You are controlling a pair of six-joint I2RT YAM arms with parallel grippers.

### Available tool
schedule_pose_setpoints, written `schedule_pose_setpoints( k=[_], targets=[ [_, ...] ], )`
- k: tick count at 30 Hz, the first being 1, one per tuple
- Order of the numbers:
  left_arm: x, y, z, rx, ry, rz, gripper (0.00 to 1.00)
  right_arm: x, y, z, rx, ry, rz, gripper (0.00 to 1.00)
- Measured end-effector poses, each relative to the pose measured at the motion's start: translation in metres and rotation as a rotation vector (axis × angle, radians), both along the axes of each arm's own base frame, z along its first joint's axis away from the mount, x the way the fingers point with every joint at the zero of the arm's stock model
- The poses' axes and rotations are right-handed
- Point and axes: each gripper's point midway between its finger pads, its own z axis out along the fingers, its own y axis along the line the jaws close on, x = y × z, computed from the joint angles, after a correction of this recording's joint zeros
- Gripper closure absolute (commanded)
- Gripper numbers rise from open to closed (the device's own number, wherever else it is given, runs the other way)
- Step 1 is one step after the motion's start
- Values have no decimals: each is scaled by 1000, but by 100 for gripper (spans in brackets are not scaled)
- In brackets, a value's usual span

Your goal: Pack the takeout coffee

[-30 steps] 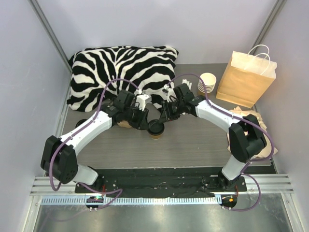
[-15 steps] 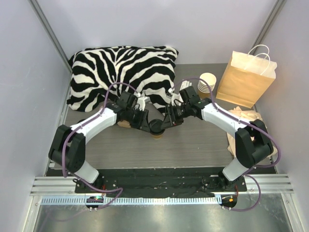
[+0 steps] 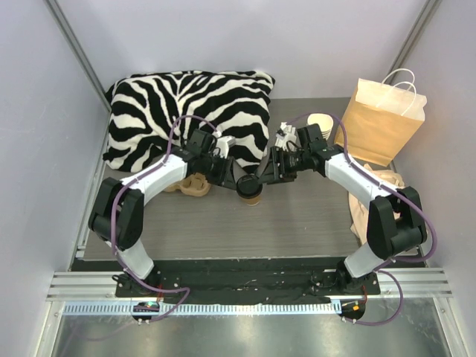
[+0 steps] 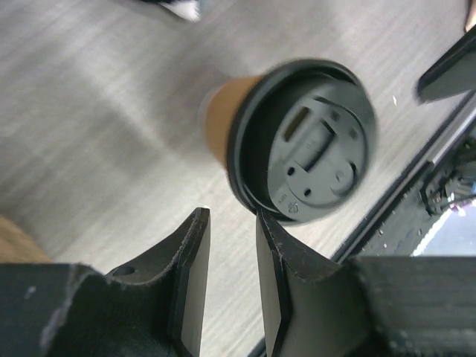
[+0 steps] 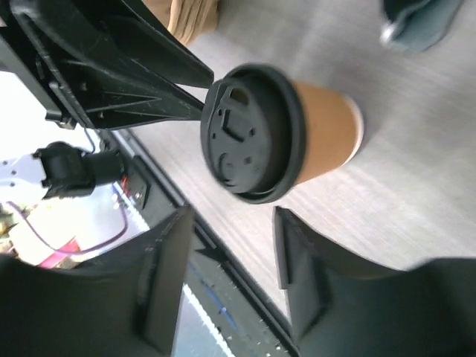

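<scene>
Packing has barely begun: the takeout coffee (image 3: 251,190), lid on, sits on the counter (image 3: 297,223) at centre frame, well apart from the paper bag (image 3: 378,123) at upper right. The left hand (image 4: 232,219), narrowly parted, and the right hand (image 5: 230,223), wider, flank it — neither holds anything.

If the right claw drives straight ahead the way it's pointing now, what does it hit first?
Most likely the takeout coffee: its black lid sits just ahead of the open right claw, roughly in line with the gap. Depth is hard to judge.
</scene>
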Motion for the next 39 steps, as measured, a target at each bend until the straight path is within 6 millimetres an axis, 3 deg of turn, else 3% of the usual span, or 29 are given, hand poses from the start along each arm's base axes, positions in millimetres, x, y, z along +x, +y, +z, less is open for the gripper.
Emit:
schedule_pose_setpoints(
  k=[1, 6, 12, 18, 23, 29, 39],
  targets=[
    [3, 1, -1, 0, -1, 6, 64, 4, -2, 2, -6, -12, -9, 37],
    [18, 20, -3, -5, 11, 65, 60, 34, 1, 14, -8, -87, -34, 31],
    [21, 29, 3, -30, 14, 85, 58, 41, 6, -9, 1, -23, -47, 31],
    [6, 29, 16, -59, 2, 70, 58, 22, 6, -30, 23, 79, -61, 31],
    [-2, 31, 11, -61, 28, 73, 58, 0, 3, -44, 31, 170, -78, 30],
    [-9, 32, 5, -62, 59, 78, 58, -18, 13, -31, 75, 182, -56, 31],
    [-11, 30, 16, -86, 52, 83, 58, -42, 37, -27, 128, 222, 1, 30]
  ],
)
